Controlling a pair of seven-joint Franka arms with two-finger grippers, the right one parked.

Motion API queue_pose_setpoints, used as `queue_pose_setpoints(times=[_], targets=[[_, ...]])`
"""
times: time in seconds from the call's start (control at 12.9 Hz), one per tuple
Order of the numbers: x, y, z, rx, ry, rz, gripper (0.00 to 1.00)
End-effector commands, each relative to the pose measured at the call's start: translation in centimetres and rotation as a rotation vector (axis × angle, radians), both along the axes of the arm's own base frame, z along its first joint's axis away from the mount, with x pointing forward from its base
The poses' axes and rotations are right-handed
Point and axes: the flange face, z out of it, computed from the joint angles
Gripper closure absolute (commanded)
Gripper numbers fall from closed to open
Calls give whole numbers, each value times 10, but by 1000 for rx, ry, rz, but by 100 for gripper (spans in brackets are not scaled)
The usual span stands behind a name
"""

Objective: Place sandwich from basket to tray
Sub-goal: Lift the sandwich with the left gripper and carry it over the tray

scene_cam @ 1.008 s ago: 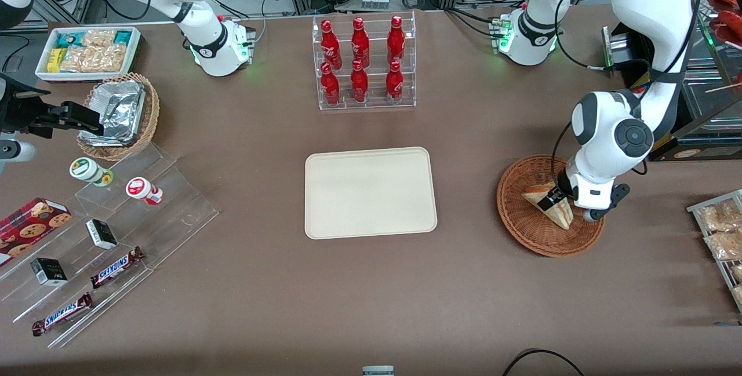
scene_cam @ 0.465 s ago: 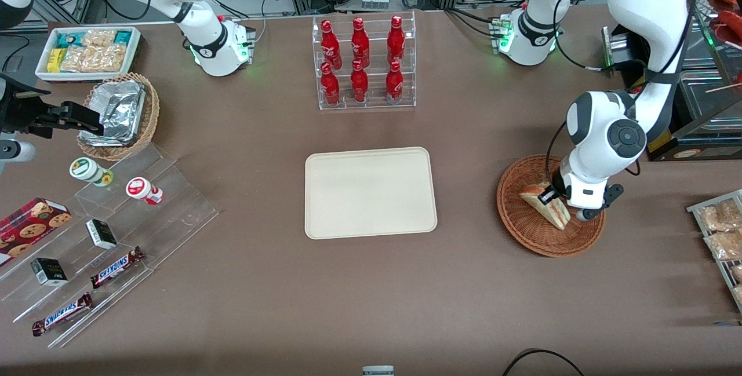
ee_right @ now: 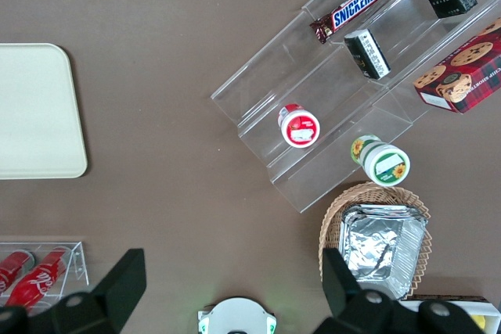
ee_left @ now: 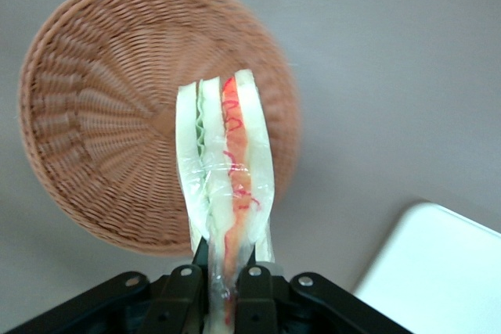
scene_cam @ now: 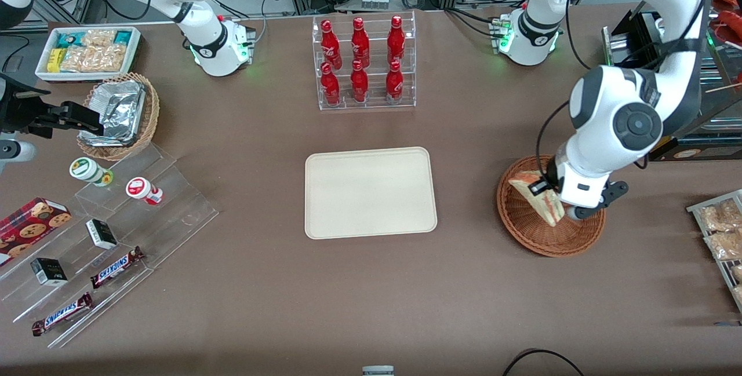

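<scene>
My gripper (scene_cam: 546, 189) is shut on the sandwich (scene_cam: 537, 195), a wrapped white-bread wedge with red and green filling, and holds it lifted above the reddish-brown wicker basket (scene_cam: 524, 231). In the left wrist view the sandwich (ee_left: 225, 170) hangs pinched between the black fingers (ee_left: 252, 281), with the empty basket (ee_left: 102, 131) below it and a corner of the tray (ee_left: 438, 279) beside. The cream tray (scene_cam: 370, 192) lies flat at the table's middle, toward the parked arm from the basket, with nothing on it.
A clear rack of red bottles (scene_cam: 363, 63) stands farther from the camera than the tray. Snack packets (scene_cam: 719, 231) lie at the working arm's table edge. An acrylic stepped display (scene_cam: 110, 231), a foil-container basket (scene_cam: 119, 112) and a white snack box (scene_cam: 87, 51) sit toward the parked arm's end.
The gripper has risen with the sandwich, lifting it off the basket floor and shifting it slightly toward the tray.
</scene>
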Motion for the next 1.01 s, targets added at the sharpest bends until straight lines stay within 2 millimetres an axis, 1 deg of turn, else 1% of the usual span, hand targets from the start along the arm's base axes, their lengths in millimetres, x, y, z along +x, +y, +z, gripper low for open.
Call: queue_pose_setpoints(times=[0.0, 0.08, 0.16, 0.23, 0.31, 0.39, 0.47, 0.54, 0.7, 0.93], targets=[[2, -74, 20, -9, -25, -101, 100], [2, -98, 25, -22, -42, -132, 100], [4, -129, 30, -35, -58, -172, 100], [5, -159, 29, -36, -53, -211, 100], [1, -193, 20, -29, -18, -260, 100], [6, -222, 15, -32, -9, -291, 100], [8, -242, 7, -38, -9, -312, 100], [5, -260, -2, -45, -11, -335, 100], [-9, -303, -19, -61, -40, -393, 100], [-30, -343, -50, -51, -76, -469, 100]])
